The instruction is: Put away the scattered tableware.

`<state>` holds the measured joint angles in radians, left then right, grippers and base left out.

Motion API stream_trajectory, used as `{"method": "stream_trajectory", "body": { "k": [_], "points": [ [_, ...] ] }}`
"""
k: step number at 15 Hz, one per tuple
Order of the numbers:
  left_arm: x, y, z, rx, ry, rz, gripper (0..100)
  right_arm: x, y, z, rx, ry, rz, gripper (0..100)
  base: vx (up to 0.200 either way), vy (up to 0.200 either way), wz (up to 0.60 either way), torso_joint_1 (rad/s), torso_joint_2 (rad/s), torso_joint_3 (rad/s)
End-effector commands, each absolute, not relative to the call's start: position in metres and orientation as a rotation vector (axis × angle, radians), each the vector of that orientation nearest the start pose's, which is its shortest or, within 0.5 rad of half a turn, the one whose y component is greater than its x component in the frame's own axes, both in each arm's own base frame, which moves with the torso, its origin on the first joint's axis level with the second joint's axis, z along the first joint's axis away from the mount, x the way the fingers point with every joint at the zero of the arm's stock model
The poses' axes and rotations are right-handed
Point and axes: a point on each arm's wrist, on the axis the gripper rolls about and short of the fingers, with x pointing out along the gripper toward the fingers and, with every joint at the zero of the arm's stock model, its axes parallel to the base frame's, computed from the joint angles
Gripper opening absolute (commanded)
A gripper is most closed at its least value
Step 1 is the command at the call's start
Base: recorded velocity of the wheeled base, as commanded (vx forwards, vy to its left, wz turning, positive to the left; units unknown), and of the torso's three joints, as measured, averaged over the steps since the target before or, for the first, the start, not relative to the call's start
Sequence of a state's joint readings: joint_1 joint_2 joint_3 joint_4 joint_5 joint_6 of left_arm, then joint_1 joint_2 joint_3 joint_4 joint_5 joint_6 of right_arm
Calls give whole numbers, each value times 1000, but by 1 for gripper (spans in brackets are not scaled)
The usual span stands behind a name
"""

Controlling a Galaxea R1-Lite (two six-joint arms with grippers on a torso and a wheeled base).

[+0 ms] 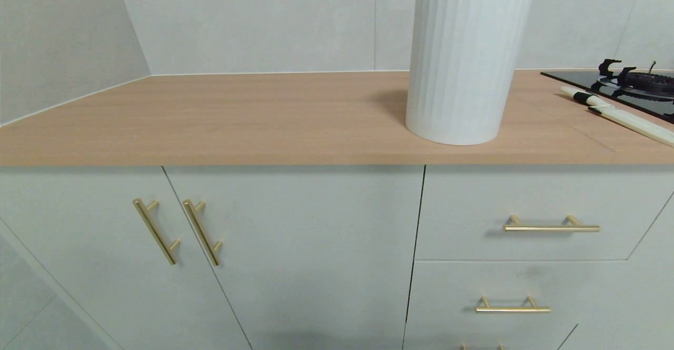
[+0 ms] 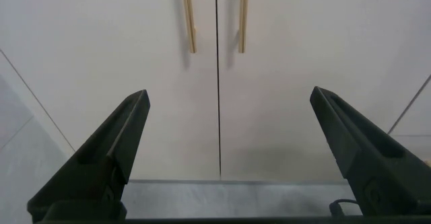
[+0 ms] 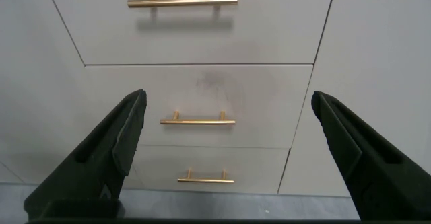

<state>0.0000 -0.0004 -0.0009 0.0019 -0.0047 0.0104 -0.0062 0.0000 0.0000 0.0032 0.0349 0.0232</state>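
Left gripper [image 2: 229, 95] faces the cabinet doors [image 2: 283, 83], right gripper [image 3: 229, 96] the drawers [image 3: 202, 89], both wide open and empty. On the counter [image 1: 237, 118]: white ribbed holder [image 1: 466, 66], knife [image 1: 618, 117] beside the hob [image 1: 637, 84]

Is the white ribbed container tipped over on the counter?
No, the white ribbed container stands upright on the wooden counter, its base flat on the surface.

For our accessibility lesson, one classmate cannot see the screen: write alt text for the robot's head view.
A tall white ribbed container stands upright on a wooden countertop, right of centre. Farther right a pale utensil with a black band lies beside a black hob. Below are white cabinet doors and drawers with gold handles.
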Motion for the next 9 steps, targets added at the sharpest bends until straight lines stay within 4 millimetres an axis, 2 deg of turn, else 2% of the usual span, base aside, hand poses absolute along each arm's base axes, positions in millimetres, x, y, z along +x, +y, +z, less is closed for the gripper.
{"method": "stream_trajectory", "body": {
  "k": [1, 7, 9],
  "points": [
    [-23, 0, 75, 12, 2, -5, 100, -23, 1, 75, 23, 5, 29, 100, 0, -200, 0, -2, 12, 2],
    [-23, 0, 75, 9, 2, -5, 100, -23, 1, 75, 23, 5, 29, 100, 0, -200, 0, 4, 1, 2],
    [-23, 0, 75, 8, 2, -5, 100, -23, 1, 75, 23, 5, 29, 100, 0, 0, 0, 0, 0, 0]
  ]
}}
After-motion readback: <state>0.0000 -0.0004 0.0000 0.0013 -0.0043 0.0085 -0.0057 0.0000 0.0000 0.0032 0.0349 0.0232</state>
